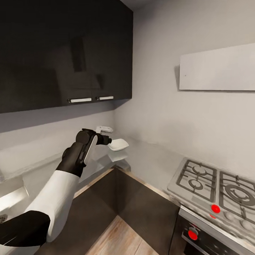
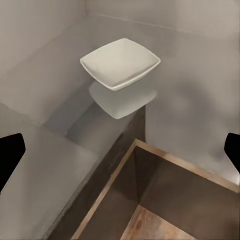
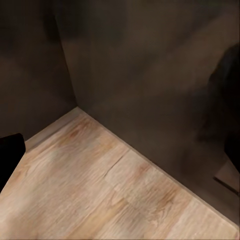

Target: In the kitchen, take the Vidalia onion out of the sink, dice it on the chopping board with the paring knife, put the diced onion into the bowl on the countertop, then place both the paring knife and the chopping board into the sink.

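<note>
Left gripper raised over countertop corner, jaws spread wide, nothing between them. Right gripper low, aimed at wooden floor; jaws look apart, empty. Bowl just ahead in corner, upright, white, plain.

Risk: overreach, jaws clip bowl rim, slide it on glossy grey top.

Beyond: gas stove, dark wall cabinets, pale walls.

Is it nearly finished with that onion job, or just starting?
Hard to call. The bowl on the countertop looks empty, so no diced onion is in it. The left gripper, raised toward the bowl, shows nothing between its fingers. Dicing, filling the bowl and sinking knife and board seem left.
</note>
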### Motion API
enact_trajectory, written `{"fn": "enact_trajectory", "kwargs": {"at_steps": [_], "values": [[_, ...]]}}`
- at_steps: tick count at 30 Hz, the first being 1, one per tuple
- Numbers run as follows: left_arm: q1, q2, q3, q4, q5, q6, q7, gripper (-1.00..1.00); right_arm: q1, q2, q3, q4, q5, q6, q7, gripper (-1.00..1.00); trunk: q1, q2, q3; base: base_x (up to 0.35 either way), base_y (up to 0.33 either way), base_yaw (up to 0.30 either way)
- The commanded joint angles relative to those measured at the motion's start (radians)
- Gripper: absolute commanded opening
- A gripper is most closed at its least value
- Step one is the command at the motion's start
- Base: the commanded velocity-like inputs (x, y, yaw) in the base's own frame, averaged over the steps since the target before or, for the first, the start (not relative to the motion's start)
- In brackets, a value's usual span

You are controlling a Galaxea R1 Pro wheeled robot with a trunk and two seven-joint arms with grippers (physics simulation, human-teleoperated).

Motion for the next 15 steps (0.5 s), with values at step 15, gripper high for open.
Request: {"fn": "enact_trajectory", "kwargs": {"at_steps": [15], "values": [[0.000, 0.001, -0.001, 0.000, 0.001, 0.003, 0.005, 1.00, 0.000, -0.001, 0.008, 0.001, 0.005, 0.000, -0.012, 1.00, 0.001, -0.001, 0.000, 0.292, 0.000, 0.000]]}}
